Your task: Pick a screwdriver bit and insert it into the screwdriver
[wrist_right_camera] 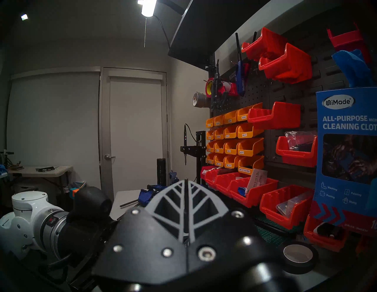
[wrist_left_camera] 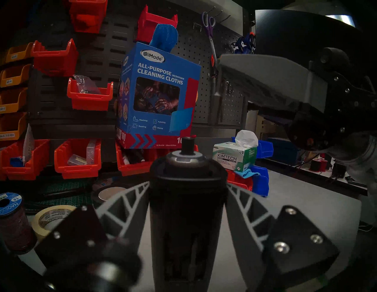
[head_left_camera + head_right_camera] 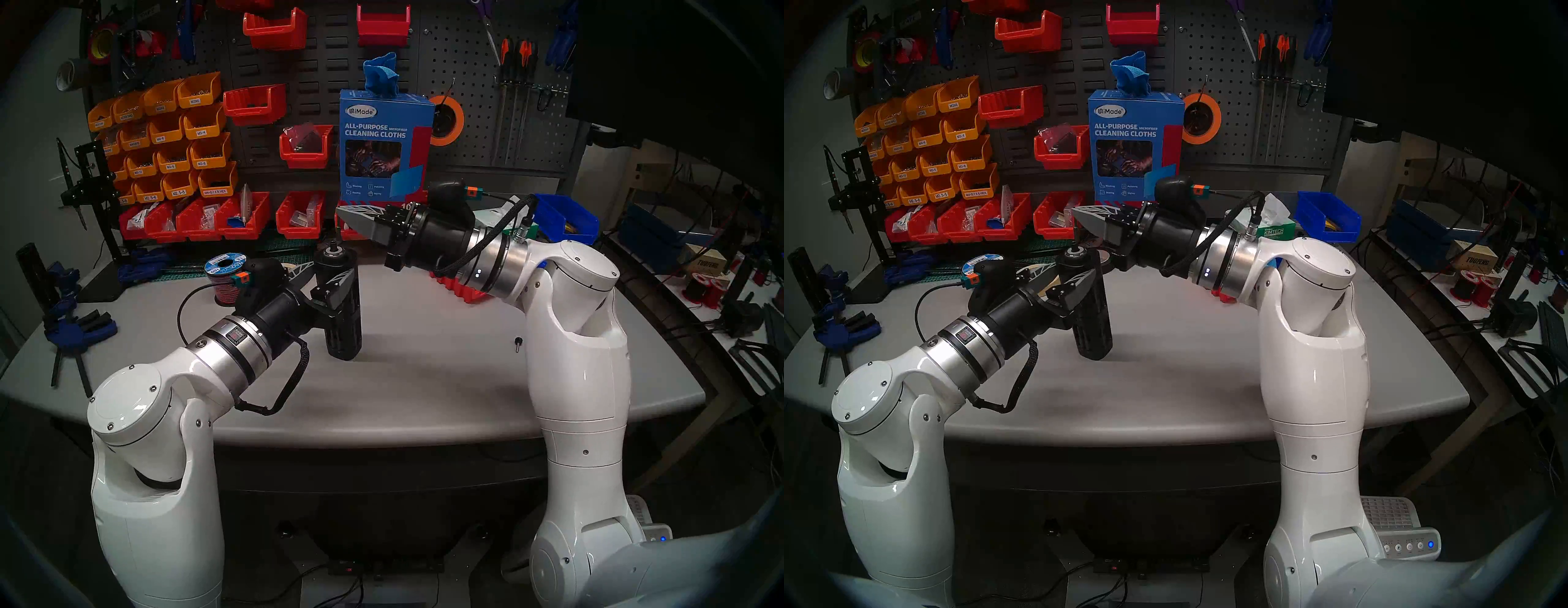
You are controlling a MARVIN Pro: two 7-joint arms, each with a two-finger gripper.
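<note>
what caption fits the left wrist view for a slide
Left hand flanking the black screwdriver, silver-ringed socket up, shut right hand poised above it.

The matte black slotted cylindrical screwdriver (image 3: 343,305) stands upright on the grey tabletop, centre-left of the head view, its silver-ringed socket up. The thin dark metal screwdriver bit (image 3: 338,235) hangs vertically just above that socket.
</note>
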